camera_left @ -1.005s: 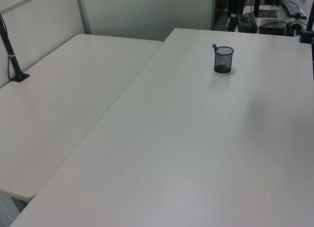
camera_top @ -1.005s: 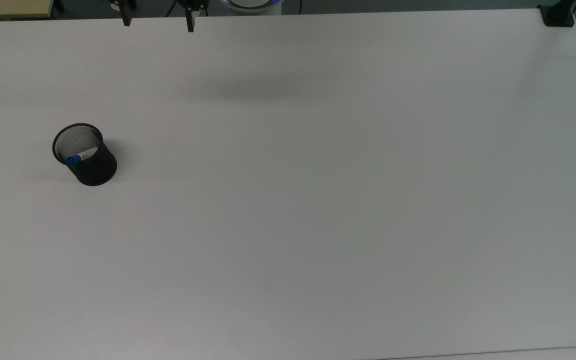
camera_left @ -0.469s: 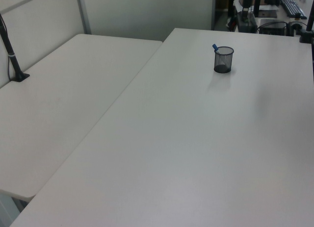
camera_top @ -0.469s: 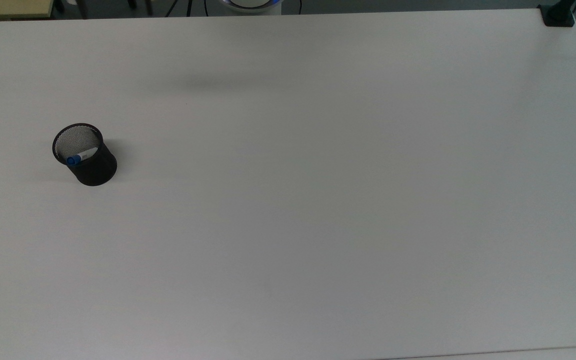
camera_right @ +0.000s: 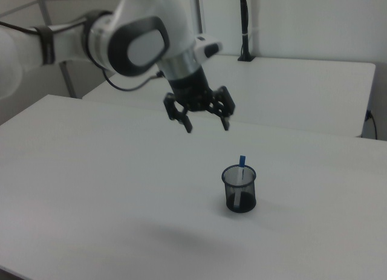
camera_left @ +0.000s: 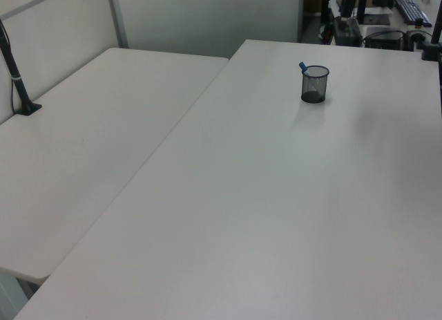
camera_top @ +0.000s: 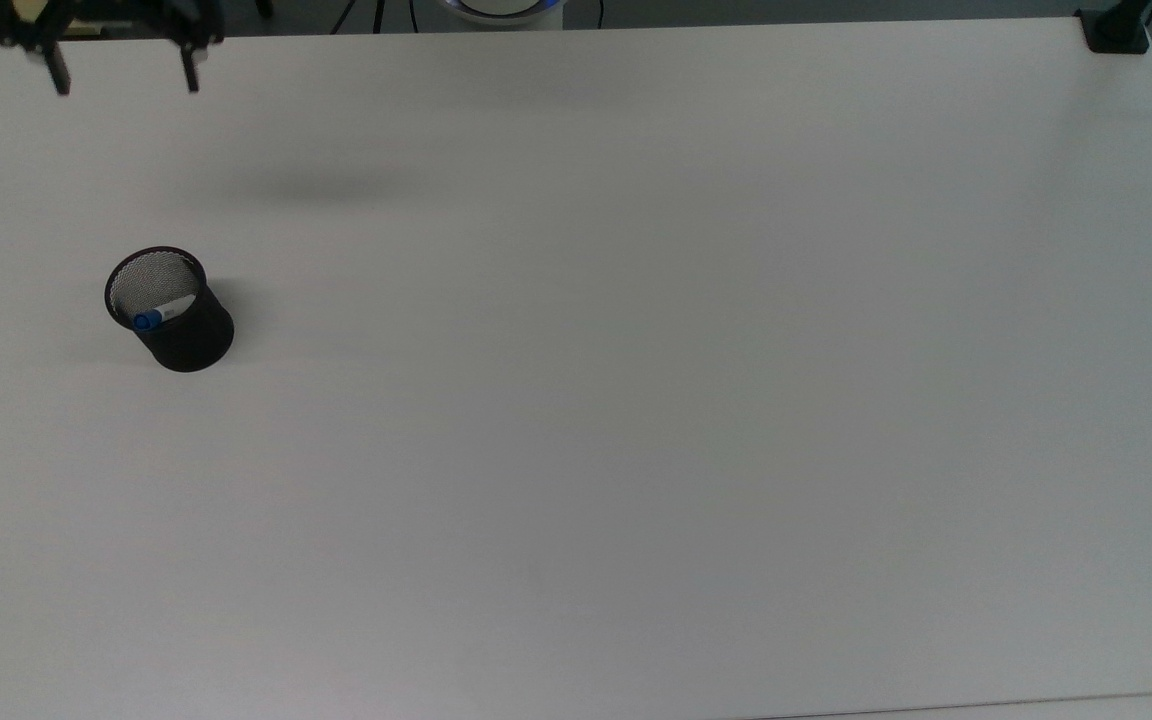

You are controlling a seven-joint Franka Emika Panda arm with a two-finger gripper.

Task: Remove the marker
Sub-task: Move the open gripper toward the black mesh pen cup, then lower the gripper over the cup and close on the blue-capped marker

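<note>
A black mesh cup (camera_top: 174, 312) stands upright on the white table (camera_top: 636, 400), toward the top view's left. The marker (camera_top: 158, 315), white barrel with a blue cap, leans inside it with the cap poking above the rim (camera_left: 302, 66) (camera_right: 241, 161). My gripper (camera_top: 124, 82) hangs high over the table near the top view's upper left corner, open, fingers pointing down, nothing between them. In the right view the gripper (camera_right: 207, 125) is above and to the left of the cup (camera_right: 239, 188), well apart from it.
A second white table (camera_left: 90, 140) adjoins on the left view's left. A black clamp post (camera_top: 1116, 30) stands at the top view's upper right table corner. The arm's shadow (camera_top: 316, 185) lies on the table beyond the cup.
My gripper has travelled toward the top view's left along the table's far edge, nearly out of frame half a second ago and now further in view lower down. Cup and marker have not moved.
</note>
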